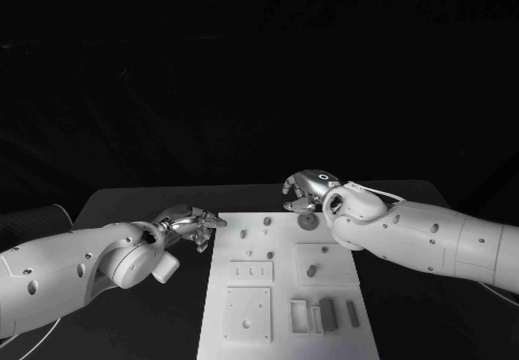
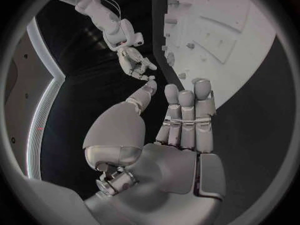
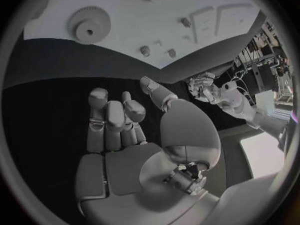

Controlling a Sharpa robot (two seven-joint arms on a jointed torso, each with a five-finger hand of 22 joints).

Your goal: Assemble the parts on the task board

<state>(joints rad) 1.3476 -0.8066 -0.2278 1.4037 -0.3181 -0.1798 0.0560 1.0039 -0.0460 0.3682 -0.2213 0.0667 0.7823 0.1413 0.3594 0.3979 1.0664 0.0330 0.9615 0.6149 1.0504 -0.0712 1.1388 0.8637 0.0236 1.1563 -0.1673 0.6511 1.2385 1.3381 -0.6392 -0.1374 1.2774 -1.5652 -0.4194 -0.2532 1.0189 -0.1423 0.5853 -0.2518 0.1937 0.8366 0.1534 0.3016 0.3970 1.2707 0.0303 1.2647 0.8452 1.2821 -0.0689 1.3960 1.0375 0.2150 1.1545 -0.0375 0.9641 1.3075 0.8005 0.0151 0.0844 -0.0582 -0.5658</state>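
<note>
The white task board (image 1: pixel 283 259) lies in the middle of the black table. A grey gear (image 1: pixel 307 220) lies flat near the board's far edge, right of centre, and it shows again as the gear (image 3: pixel 89 26) in the right wrist view. My right hand (image 1: pixel 308 191) hovers just beyond that gear with loosely bent fingers (image 3: pixel 109 117) and holds nothing. My left hand (image 1: pixel 193 225) is off the board's far left corner. Its fingers (image 2: pixel 187 115) lie side by side, the thumb is apart, and the palm is empty. Small pegs (image 1: pixel 267 221) stand near the far edge.
Further grey parts sit on the board: a peg (image 1: pixel 310 271) in a square plate and upright blocks (image 1: pixel 328 313) near the front right. Raised plates (image 1: pixel 247 313) take up the front left. Black table (image 1: pixel 130 202) surrounds the board on both sides.
</note>
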